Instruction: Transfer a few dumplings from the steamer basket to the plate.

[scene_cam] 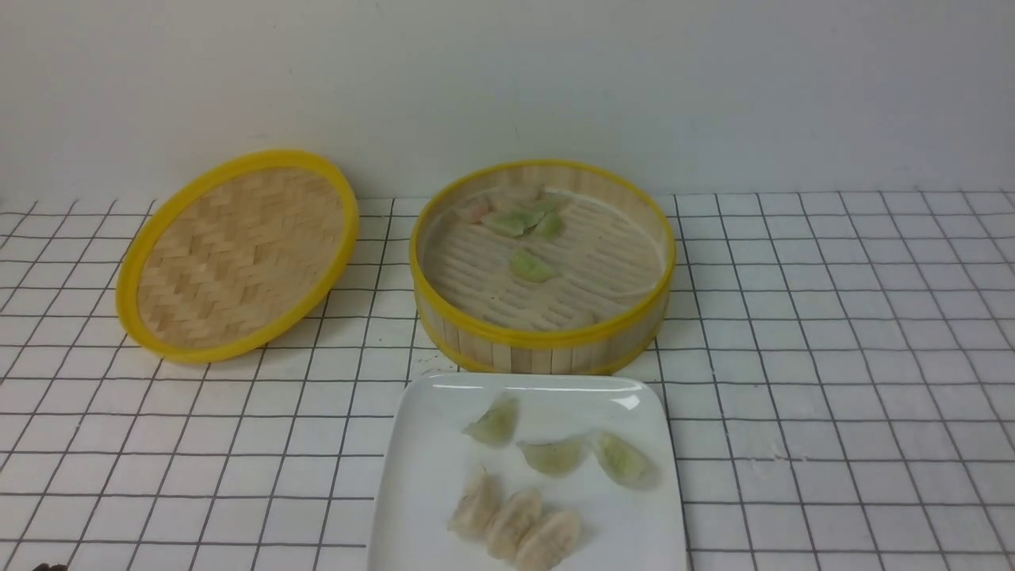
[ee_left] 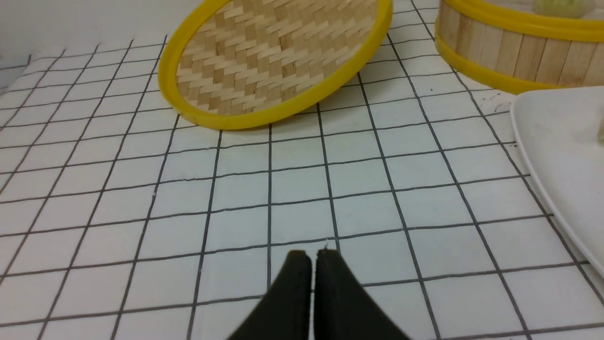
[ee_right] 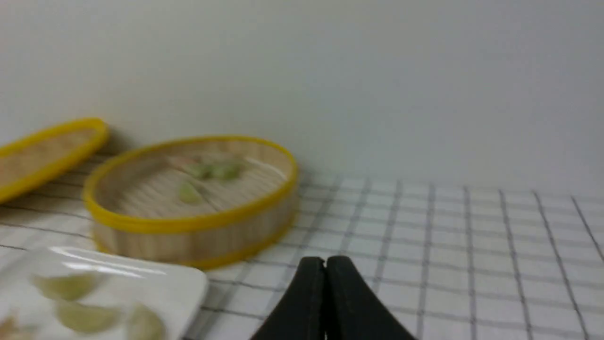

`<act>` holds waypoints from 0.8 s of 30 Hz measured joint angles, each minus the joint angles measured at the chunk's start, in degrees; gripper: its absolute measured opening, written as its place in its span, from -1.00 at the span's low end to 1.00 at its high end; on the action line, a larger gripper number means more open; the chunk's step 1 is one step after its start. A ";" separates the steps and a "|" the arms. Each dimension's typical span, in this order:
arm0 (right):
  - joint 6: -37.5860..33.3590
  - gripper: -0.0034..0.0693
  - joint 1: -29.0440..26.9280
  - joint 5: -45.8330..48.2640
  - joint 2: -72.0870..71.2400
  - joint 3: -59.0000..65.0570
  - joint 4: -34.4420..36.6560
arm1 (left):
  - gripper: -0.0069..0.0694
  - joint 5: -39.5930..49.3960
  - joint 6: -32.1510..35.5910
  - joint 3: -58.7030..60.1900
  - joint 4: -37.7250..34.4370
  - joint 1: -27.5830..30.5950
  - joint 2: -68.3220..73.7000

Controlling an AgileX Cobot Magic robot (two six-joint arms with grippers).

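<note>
The bench (scene_cam: 833,357), covered in a white cloth with a dark grid, carries everything and runs past every edge of the front view but the top. Taking the steamer basket (scene_cam: 543,341) as the landmark: it stands at the back middle, open, with yellow rims and a slatted wall. To the robot's left of the basket lies the woven lid (scene_cam: 238,254), tilted, its far rim raised toward the wall. Just in front of the basket, apart from it, sits the white plate (scene_cam: 420,476); its near edge is cut off by the front view.

Inside the basket a few dumplings (scene_cam: 533,266) remain: one green one near the middle and a cluster at the far wall, where pale ones blur together and cannot be counted surely. On the plate lie three green dumplings in a row and three beige ones nearer the camera, touching each other.

The front view shows neither arm. Only the wrist views do: the left pincer (ee_left: 313,257) is closed, tips all but touching, empty, low over bare cloth on the lid side of the basket. The right pincer (ee_right: 325,260) is closed and empty, on the basket's other side; that view is blurred and shows the basket, part of the lid and the plate's corner.
</note>
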 joint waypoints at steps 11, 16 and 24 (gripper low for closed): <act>0.00 -0.95 -9.32 -1.64 0.14 7.21 -0.01 | -0.83 0.00 -0.06 0.00 0.00 0.00 0.00; 0.00 -0.95 -9.32 -1.75 0.14 7.21 -0.01 | -0.83 0.00 -0.14 0.00 0.00 0.00 0.00; 0.00 -0.95 -9.32 -1.87 0.14 7.27 -0.01 | -0.83 0.00 -0.14 0.00 0.00 0.00 0.00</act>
